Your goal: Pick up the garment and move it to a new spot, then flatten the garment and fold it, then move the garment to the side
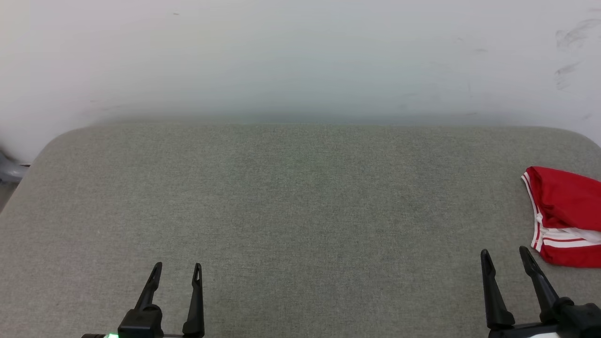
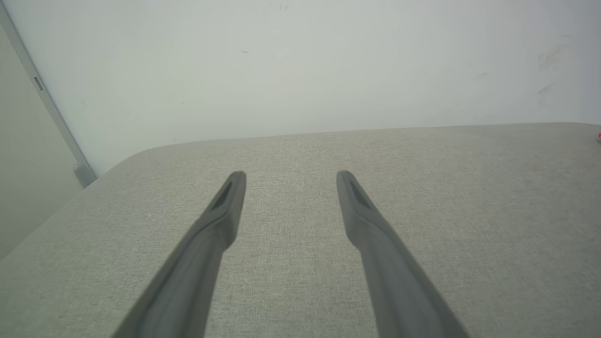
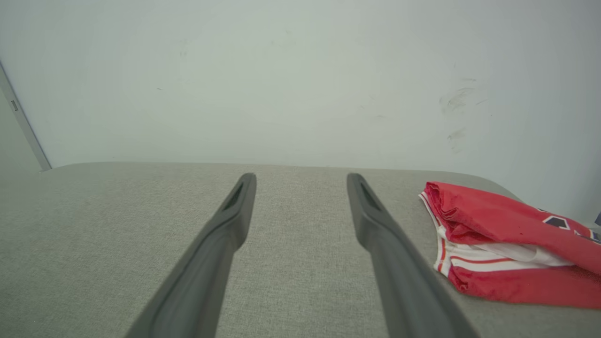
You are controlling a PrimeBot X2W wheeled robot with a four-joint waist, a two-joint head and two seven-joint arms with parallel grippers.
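The garment [image 1: 566,216] is a red jersey with white sleeve cloth and red-white striped trim, lying folded in a compact bundle at the table's right edge, partly cut off by the head view's border. In the right wrist view the garment [image 3: 512,244] lies just right of my fingers, a dark white-outlined numeral showing on top. My right gripper [image 1: 506,256] stands open near the front edge, a short way left of the garment, touching nothing. At the lower left my left gripper [image 1: 177,268] is open too, with nothing between its fingers; my left gripper [image 2: 290,176] hovers over bare cloth.
The grey fabric table [image 1: 291,197] has rounded corners and ends at a pale wall [image 1: 300,61] behind it. A grey vertical rail [image 2: 44,101] runs down the wall at the far left, beyond the table's left corner.
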